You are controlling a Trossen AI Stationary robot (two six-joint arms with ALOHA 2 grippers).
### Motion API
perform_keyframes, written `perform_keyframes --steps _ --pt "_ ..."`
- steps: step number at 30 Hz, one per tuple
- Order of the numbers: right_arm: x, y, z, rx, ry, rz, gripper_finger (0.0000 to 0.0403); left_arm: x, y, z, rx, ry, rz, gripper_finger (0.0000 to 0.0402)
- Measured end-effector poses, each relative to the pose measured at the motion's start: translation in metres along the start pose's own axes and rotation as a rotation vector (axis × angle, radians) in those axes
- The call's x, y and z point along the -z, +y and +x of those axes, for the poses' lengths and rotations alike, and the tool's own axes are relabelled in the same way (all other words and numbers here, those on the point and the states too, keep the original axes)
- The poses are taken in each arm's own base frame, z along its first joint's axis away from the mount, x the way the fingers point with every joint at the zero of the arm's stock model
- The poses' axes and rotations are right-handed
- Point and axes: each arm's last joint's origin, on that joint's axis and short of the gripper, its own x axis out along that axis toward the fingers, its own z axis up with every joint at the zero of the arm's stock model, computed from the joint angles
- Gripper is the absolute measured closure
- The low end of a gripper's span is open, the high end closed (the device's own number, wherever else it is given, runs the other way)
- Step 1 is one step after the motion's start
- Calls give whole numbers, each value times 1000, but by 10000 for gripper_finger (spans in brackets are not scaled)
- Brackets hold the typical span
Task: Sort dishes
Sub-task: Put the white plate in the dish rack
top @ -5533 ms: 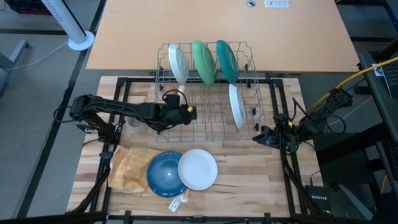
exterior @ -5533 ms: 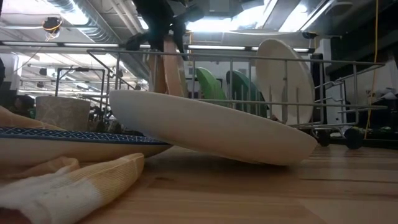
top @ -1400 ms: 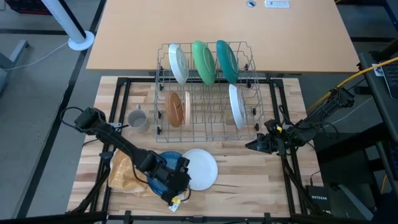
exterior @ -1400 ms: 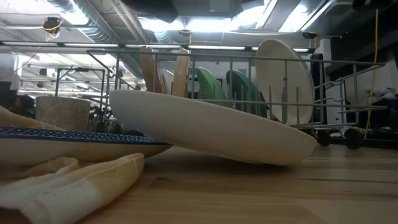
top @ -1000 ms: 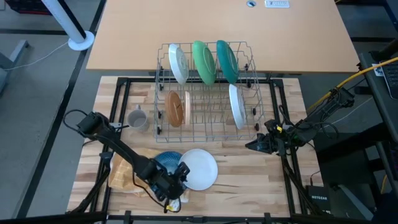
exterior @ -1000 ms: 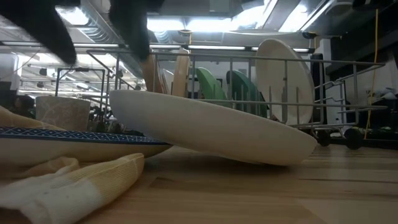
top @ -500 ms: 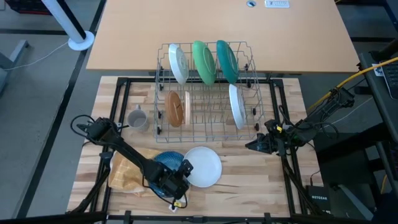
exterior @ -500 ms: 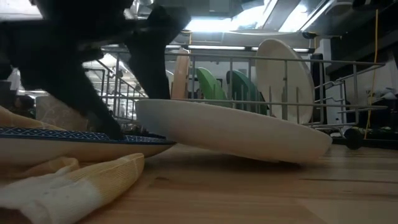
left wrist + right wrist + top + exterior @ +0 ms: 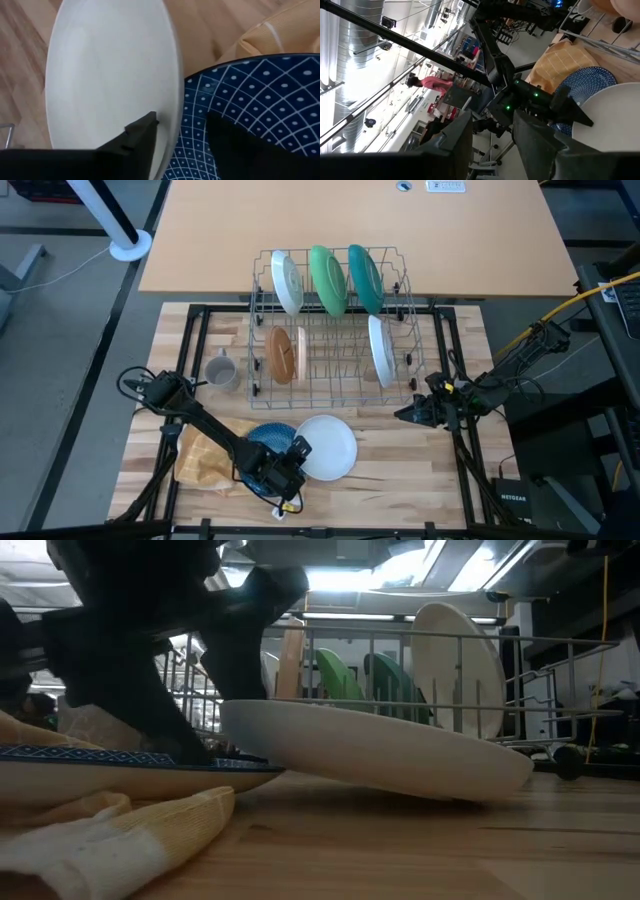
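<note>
- Small grey mug (image 9: 220,369): you see it standing where it was on the wooden counter (image 9: 400,460), just beside the left side of the grey wire rack (image 9: 335,395).
- Yellow-orange checked cloth (image 9: 205,452): unchanged, lying under the blue dish.
- Left gripper (image 9: 288,470): it has come down onto the near dishes. The left wrist view shows its jaws parted, one over each dish, and narrowing; nothing is gripped yet.
- Round blue plate with a white dotted grid pattern (image 9: 250,110): one jaw is on its face, near where the white rim overlaps it.
- Round white plate (image 9: 327,448): it leans on the blue plate's edge and has slid slightly to the right since the gripper arrived. Judge it the next dish for the rack, pickup under way.
- Rack contents: white, green and teal plates at the back, a peach one and a white one in front, the peach one now free of the left gripper.
- Right gripper (image 9: 408,413): waiting by the rack's right corner, jaws open and empty.
</note>
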Motion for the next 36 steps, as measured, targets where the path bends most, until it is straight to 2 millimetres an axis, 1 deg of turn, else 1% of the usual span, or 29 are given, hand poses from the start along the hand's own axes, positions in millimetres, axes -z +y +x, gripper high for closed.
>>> perform_keyframes --steps 4,10,11,17,23,28,31,36 --pt "0 0 0 1 1 0 256 0 0 0 -2 -3 5 291" --pt "0 0 0 1 1 -1 256 -2 1 0 -16 -19 -31 382" --pt "0 0 0 1 1 -1 256 -3 1 0 -27 -17 -37 390" --pt "-1 1 0 -11 -6 6 256 -11 3 -6 -130 -59 -130 395" --pt "-6 10 -1 -94 -51 -5 256 -37 15 -27 -162 -162 -294 397" --pt "-15 22 -7 -202 -123 -61 256 -62 37 -53 -170 -288 -508 397" --pt "-21 28 -13 -258 -169 -81 256 -76 51 -71 -160 -367 -668 398" --pt "-31 35 -24 -327 -237 -125 256 -92 76 -100 -176 -490 -945 398"
